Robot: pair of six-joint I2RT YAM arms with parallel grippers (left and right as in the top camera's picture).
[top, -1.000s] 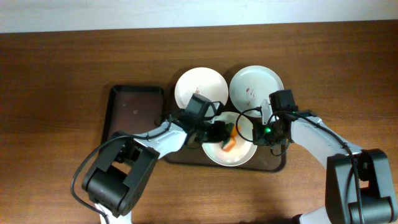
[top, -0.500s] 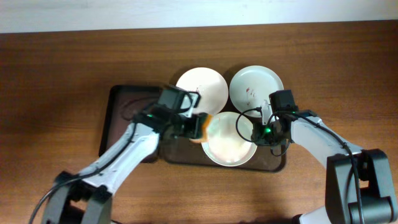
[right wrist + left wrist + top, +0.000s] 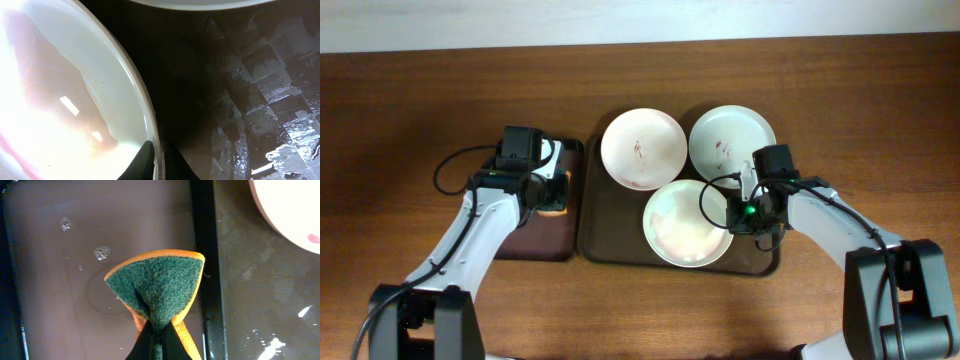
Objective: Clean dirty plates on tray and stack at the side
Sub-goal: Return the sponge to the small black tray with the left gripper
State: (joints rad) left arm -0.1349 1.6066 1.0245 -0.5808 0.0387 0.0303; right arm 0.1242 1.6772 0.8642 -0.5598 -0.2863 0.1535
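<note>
At centre left of the overhead view the left gripper (image 3: pixel 550 190) hangs over the smaller dark tray (image 3: pixel 525 238), its jaws pinched together on a folded orange-and-green sponge (image 3: pixel 156 292). To the right lies the brown tray (image 3: pixel 605 235) with 3 plates: a smeared plate (image 3: pixel 642 148) at upper left, a second smeared plate (image 3: pixel 732 140) at upper right, and a front plate (image 3: pixel 685 225) below them that looks wiped and wet. The right gripper (image 3: pixel 738 213) sits at that plate's right edge, its fingers clamped over the rim. I judge plate 1 of 3 cleaned and the sponge about to be parked. The next move calls for lifting the front plate clear of the tray rim without tipping it, then setting it at the side
</note>
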